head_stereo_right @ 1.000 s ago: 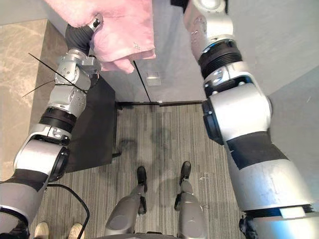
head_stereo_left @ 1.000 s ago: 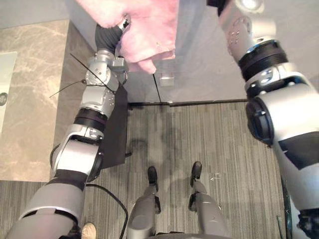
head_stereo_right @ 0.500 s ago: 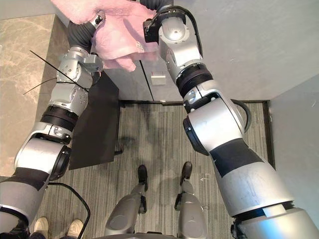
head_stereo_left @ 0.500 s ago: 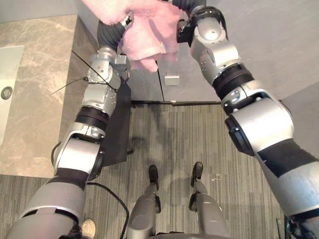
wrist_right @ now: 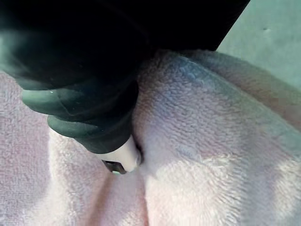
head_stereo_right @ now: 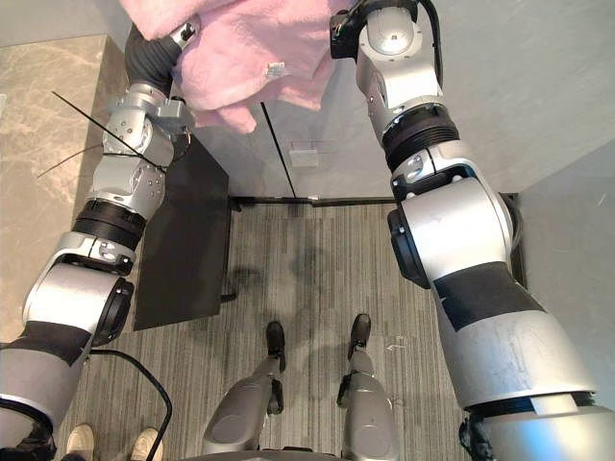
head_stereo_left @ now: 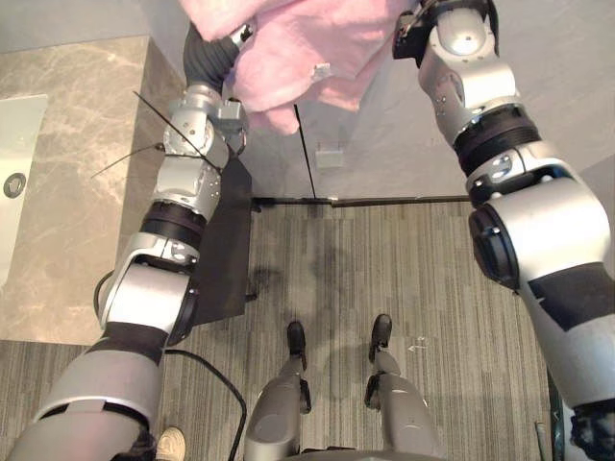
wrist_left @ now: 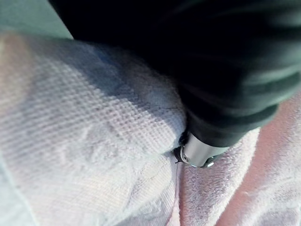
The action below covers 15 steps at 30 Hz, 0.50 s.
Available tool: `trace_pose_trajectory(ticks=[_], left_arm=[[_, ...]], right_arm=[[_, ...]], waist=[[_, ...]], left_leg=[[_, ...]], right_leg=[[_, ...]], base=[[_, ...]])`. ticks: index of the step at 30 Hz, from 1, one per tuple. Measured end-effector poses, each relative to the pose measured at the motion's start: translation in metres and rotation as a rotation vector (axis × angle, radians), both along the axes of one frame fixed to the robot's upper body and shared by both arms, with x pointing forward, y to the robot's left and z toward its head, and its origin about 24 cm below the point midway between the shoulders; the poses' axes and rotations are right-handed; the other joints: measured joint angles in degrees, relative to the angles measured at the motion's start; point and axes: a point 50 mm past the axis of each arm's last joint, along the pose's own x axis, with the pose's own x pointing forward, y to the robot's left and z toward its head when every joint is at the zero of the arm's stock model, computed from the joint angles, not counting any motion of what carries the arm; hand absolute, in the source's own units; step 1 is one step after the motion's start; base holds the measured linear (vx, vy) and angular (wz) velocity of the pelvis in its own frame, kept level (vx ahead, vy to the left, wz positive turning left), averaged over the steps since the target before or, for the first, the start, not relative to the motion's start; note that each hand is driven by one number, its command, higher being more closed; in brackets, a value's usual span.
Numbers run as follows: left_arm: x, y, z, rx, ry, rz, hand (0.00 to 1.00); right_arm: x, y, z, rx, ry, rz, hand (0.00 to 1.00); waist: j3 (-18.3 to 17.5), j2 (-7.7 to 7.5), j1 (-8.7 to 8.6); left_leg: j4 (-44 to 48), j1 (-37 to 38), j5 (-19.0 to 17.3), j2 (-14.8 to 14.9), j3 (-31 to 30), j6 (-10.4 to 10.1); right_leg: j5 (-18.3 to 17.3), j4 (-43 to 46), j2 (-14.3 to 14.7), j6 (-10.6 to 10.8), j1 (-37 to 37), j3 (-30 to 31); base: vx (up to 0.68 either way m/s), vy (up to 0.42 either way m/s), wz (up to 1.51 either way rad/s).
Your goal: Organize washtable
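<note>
Up in the air: pink towel (head_stereo_left: 307, 43), bunched over left robot hand (wrist_left: 211, 84) and right robot hand (wrist_right: 84, 94), spanning between them. Pressed right against both dark covers. Cannot tell either grip, sunk in cloth. Well apart from the bench (head_stereo_left: 67, 192).

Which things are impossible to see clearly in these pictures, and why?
Left robot hand: state hidden inside pink towel, left wrist view.
Right robot hand: state hidden inside towel, right wrist view.
Towel's top: cut by upper edge, eye views.
Sink: cut by left edge, left eye view.
</note>
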Motion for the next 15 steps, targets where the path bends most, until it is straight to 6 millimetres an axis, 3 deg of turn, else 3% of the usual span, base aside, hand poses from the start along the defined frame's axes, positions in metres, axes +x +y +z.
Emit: trace_pose_trajectory(ticks=[7,15], left_arm=[[-0.001,-0.002,0.003,0.011,-0.010,-0.016,1.00],[-0.001,0.000,0.003,0.017,-0.011,-0.018,1.00]], right_arm=[[-0.004,0.002,0.012,0.016,-0.020,0.035,1.00],[-0.004,0.002,0.012,0.013,-0.018,0.045,1.00]], waist=[[0.00,0.00,0.09],[0.00,0.00,0.06]], left_leg=[[0.66,1.01,-0.07,0.05,0.25,0.03],[0.64,1.16,-0.03,0.06,0.20,0.04]], right_leg=[[0.00,0.00,0.15,0.00,1.17,0.60],[0.06,-0.01,0.42,0.02,1.31,0.59]], base=[[0.00,0.003,-0.01],[0.00,0.002,0.00]])
